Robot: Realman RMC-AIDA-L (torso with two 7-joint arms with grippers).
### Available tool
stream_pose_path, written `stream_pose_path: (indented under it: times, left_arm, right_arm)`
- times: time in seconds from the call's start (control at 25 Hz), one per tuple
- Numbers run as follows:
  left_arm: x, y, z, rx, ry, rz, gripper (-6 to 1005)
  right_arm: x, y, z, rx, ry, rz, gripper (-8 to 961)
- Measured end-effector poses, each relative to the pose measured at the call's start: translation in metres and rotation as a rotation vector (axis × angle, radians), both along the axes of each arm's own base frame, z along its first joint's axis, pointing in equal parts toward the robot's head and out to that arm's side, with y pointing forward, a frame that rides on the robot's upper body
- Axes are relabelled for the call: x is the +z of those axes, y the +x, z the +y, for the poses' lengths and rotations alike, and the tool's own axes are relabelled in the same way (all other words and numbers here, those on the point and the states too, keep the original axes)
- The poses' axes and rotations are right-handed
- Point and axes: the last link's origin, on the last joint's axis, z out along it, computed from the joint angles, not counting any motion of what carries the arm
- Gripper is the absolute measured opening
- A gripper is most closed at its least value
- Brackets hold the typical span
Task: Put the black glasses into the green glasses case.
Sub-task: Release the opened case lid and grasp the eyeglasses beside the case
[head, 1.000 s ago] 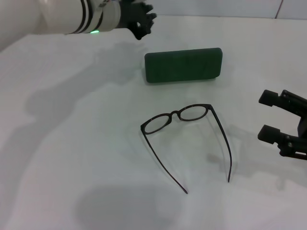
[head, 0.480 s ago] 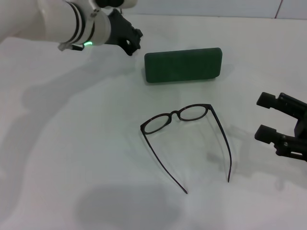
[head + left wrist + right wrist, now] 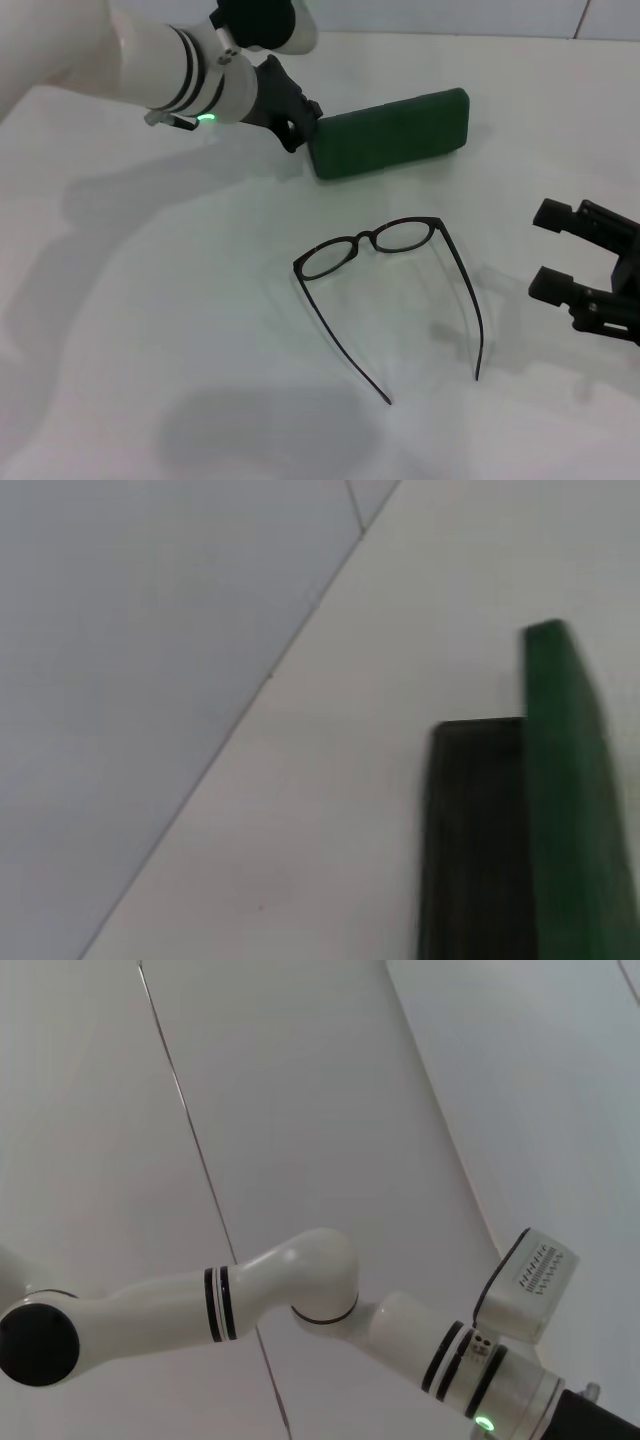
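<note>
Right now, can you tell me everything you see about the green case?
The case is dark green, long and rectangular with rounded corners, and looks hard with a slightly matte skin. It is partly open and lies on the white table, slanted, at the far side beyond the glasses, not touching them. The left claw is right at its left end, apparently touching it. The left wrist view shows its green edge next to a dark part. No lettering can be made out.
</note>
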Motion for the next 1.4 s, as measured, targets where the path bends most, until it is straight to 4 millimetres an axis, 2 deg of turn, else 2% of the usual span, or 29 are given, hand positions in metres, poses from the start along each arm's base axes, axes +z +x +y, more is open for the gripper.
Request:
stream_pose_path:
  times: [0.36,0.56,0.8,1.24,1.4]
  left_arm:
    - [-0.006,0.005,-0.017,-0.020,-0.115,-0.025,3]
    - [-0.006,0.026,-0.030,-0.078,-0.172,-0.106,4]
    - [-0.025,0.039,-0.044,-0.138,-0.251,-0.055,4]
    - [-0.020,0.047,-0.035,-0.168,-0.163,-0.078,11]
    - [-0.024,0.040,-0.031,-0.154,-0.140,-0.061,16]
  right_arm:
    - [-0.001,0.002,-0.002,-0.011,0.003,0.011,853]
    - [-0.002,0.001,0.000,-0.007,0.006,0.010,853]
    - [-0.001,0.001,0.000,-0.010,0.007,0.011,853]
    - [-0.001,0.003,-0.002,-0.018,0.011,0.013,853]
    - [0.000,0.003,-0.001,-0.022,0.020,0.015,853]
